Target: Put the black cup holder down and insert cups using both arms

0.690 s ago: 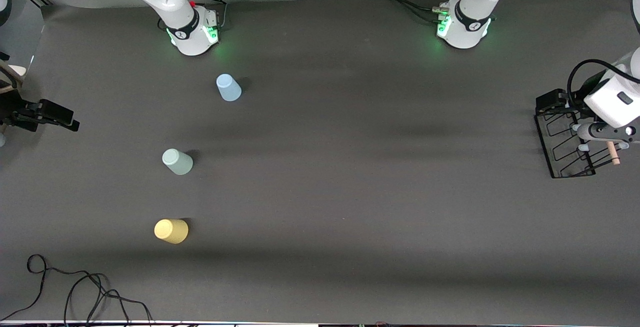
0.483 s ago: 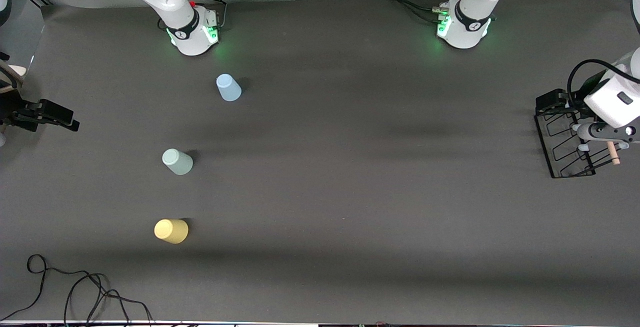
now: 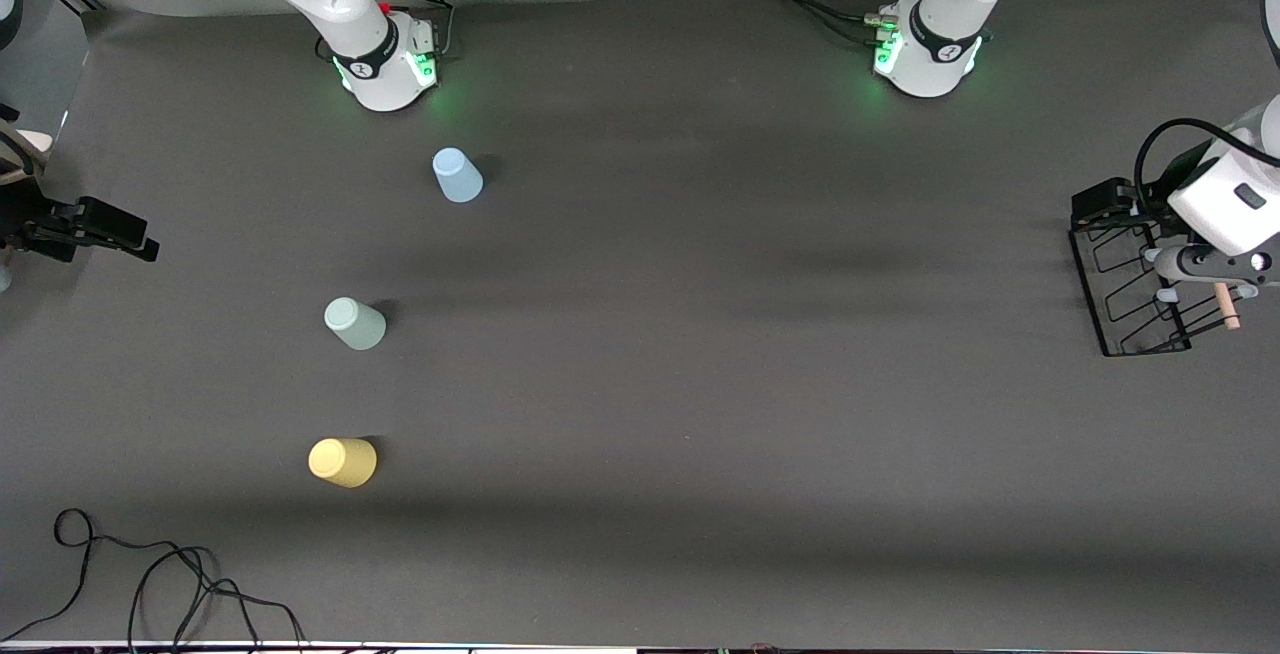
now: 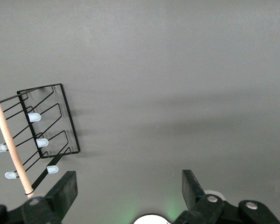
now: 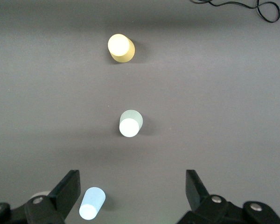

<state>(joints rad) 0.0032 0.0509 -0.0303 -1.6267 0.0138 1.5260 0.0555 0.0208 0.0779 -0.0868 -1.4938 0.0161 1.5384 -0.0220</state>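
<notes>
Dark grey table point(image 3: 700, 384) — one, matte. On it, toward the right arm's end, three cups stood bottom-up and well apart: a light blue cup point(image 3: 457, 176) in the upper left of the front view, a sage green cup point(image 3: 354, 323) lower down, a yellow cup point(image 3: 342, 462) lowest and nearest the front camera. The right wrist view showed the same three: yellow point(image 5: 121, 47), green point(image 5: 130, 123), blue point(image 5: 92, 203).

Black cup holder point(image 3: 1130, 279) — one, wire, at the right edge of the front view, toward the left arm's end; wooden rod handle point(image 4: 10, 143), pale-tipped pegs.

Left gripper point(image 4: 128, 189): fingers spread wide, empty, over bare table beside the holder. Right gripper point(image 5: 133, 189): fingers likewise wide apart, empty, over the table near the blue cup.

Loose black cable point(image 3: 150, 574), lower left corner of the front view.
</notes>
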